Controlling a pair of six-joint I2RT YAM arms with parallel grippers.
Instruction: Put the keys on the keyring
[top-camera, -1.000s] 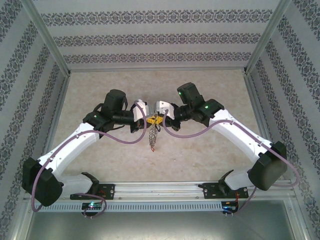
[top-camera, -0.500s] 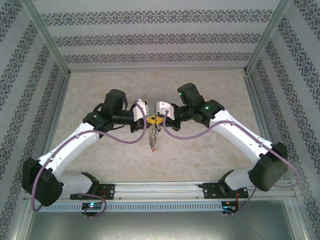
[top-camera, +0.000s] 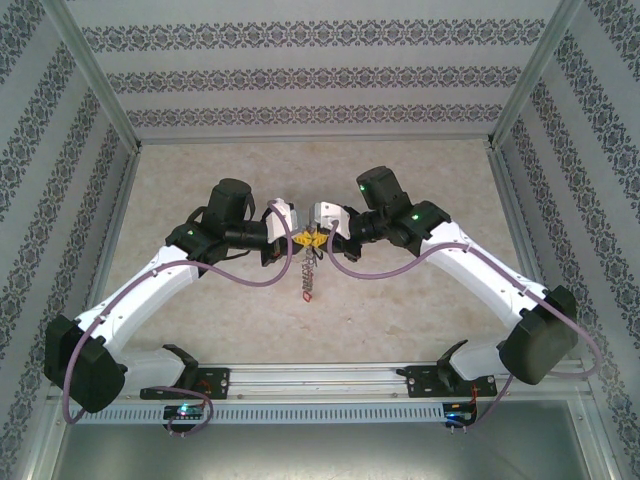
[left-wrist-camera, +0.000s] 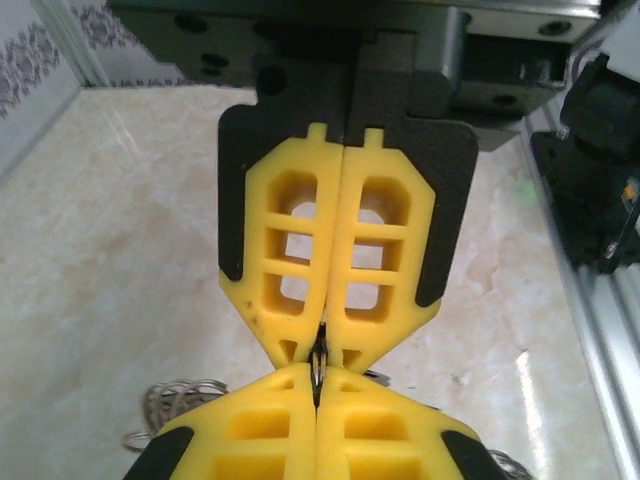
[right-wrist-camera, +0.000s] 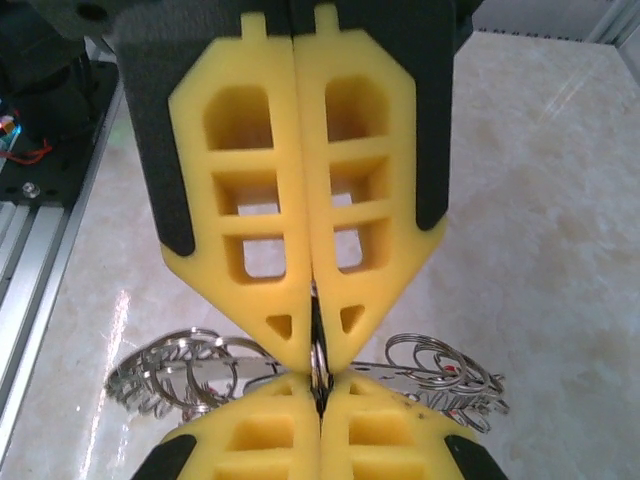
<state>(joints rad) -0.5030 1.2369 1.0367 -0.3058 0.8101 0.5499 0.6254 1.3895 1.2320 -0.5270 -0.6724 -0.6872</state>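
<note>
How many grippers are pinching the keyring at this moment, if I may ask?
2. The left gripper and the right gripper meet tip to tip, each shut on a thin part of the keyring, which hangs below them.

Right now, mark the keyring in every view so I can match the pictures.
Top external: keyring dangles at centre, under left gripper and right gripper.
Left wrist: its silver loops at bottom left, behind the right gripper.
Right wrist: its loops spread across the lower half, behind both grippers' tips.
Shared landmark: the shut yellow grippers meeting tip to tip.
</note>
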